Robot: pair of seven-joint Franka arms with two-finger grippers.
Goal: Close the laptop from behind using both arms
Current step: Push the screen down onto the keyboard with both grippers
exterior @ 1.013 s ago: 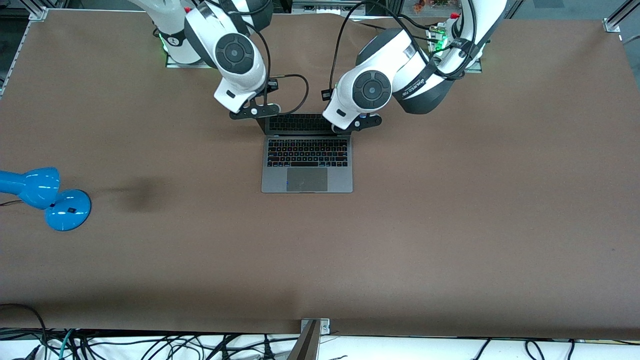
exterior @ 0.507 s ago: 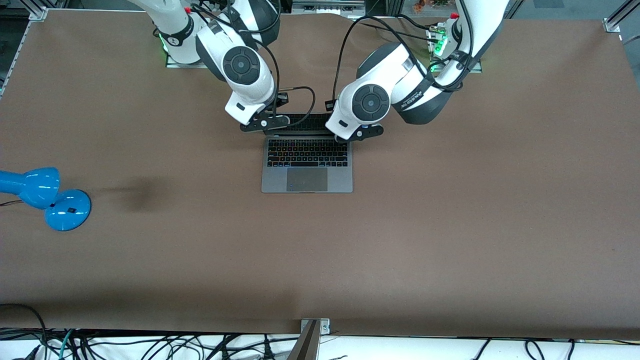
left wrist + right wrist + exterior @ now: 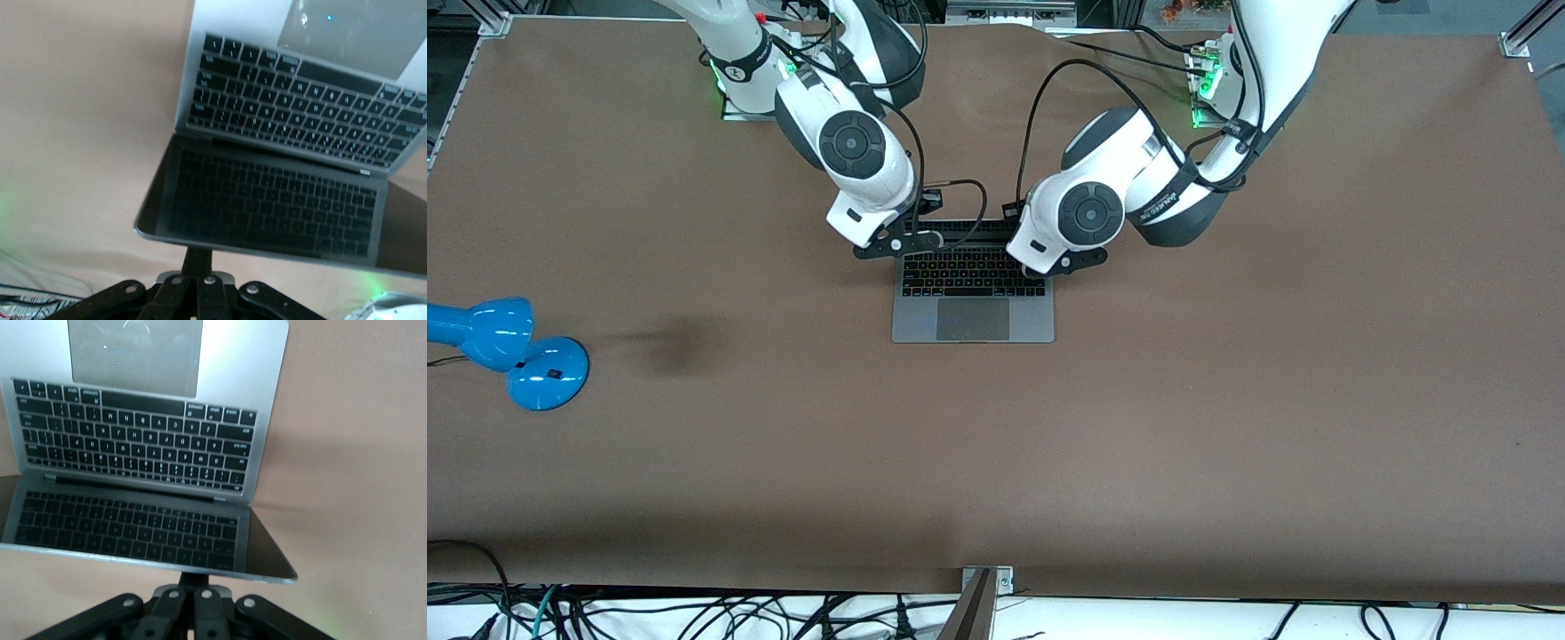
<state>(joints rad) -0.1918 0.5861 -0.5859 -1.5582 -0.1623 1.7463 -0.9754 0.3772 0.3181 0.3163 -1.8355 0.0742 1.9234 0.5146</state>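
From the front camera, you see the laptop (image 3: 973,307) mid-table, lid still open behind its keyboard, with the left gripper (image 3: 1069,263) and right gripper (image 3: 896,246) over the lid's two corners. At each wrist camera, closed fingers (image 3: 198,261) (image 3: 195,578) meet the lid's top edge.
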